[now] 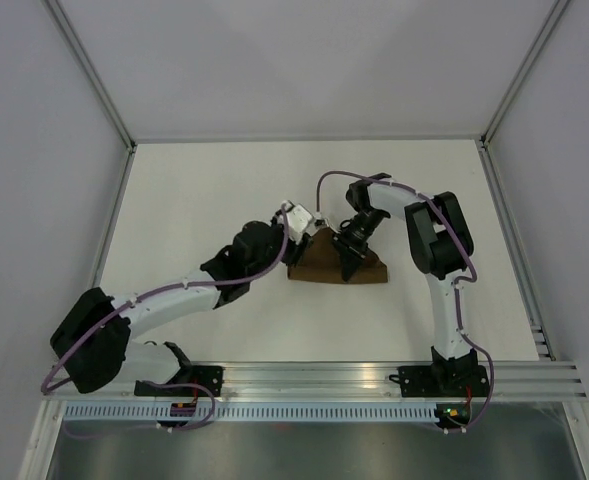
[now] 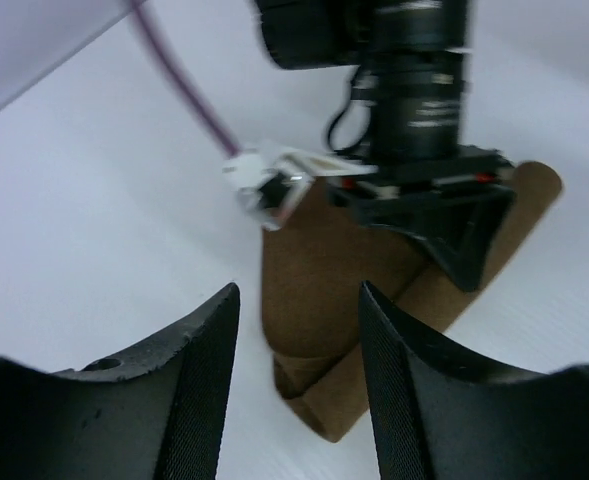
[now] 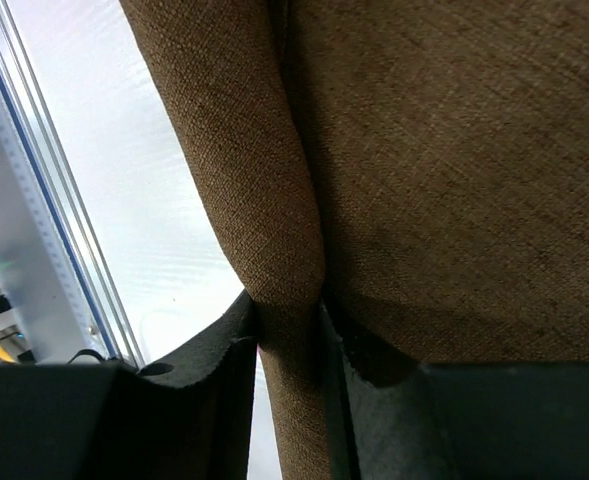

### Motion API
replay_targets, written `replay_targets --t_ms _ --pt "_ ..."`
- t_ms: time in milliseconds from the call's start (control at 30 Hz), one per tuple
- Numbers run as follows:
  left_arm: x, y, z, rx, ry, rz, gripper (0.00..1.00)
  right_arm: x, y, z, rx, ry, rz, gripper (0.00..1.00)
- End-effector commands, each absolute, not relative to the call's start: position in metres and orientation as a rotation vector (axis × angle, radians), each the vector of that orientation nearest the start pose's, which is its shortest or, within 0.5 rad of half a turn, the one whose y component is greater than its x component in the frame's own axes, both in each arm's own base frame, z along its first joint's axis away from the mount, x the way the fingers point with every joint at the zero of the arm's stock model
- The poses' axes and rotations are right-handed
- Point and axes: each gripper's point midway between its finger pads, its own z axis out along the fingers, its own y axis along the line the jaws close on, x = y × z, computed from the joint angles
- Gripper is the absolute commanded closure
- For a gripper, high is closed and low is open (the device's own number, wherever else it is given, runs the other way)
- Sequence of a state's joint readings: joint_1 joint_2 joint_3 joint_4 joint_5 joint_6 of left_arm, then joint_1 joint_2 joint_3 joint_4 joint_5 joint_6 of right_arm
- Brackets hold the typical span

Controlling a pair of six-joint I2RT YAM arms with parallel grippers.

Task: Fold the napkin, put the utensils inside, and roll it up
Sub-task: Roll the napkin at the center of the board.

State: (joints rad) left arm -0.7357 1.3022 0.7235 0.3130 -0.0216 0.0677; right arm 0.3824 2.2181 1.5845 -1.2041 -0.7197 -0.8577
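Observation:
The dark brown napkin (image 1: 324, 266) lies partly rolled on the white table, a flat flap behind a rolled near edge. In the left wrist view its roll (image 2: 374, 350) shows an open end. My right gripper (image 1: 352, 262) is shut on the rolled edge (image 3: 286, 290), pinching it between both pads. My left gripper (image 1: 296, 222) is open and empty, hovering at the napkin's left end with its fingertips (image 2: 210, 330) apart from the cloth. No utensils show; they are hidden or out of view.
An aluminium rail (image 1: 314, 378) runs along the near table edge. White walls enclose the table on three sides. The two arms meet closely over the napkin.

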Motion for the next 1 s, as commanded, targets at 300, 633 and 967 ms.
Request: replay_targets --t_ms 300,633,967 --pt "0.255 -0.382 0.097 1.322 1.527 -0.180 0.41 0.291 0.195 -0.030 -1.678 2.538 1.161 0.76" --pt "0.260 -0.398 0.053 1.451 1.541 -0.151 0.40 0.289 0.192 -0.036 -1.661 2.561 1.184 0.76" --pt "0.259 -0.385 0.018 1.473 1.684 -0.253 0.44 0.287 0.193 -0.034 -1.660 2.559 1.199 0.76"
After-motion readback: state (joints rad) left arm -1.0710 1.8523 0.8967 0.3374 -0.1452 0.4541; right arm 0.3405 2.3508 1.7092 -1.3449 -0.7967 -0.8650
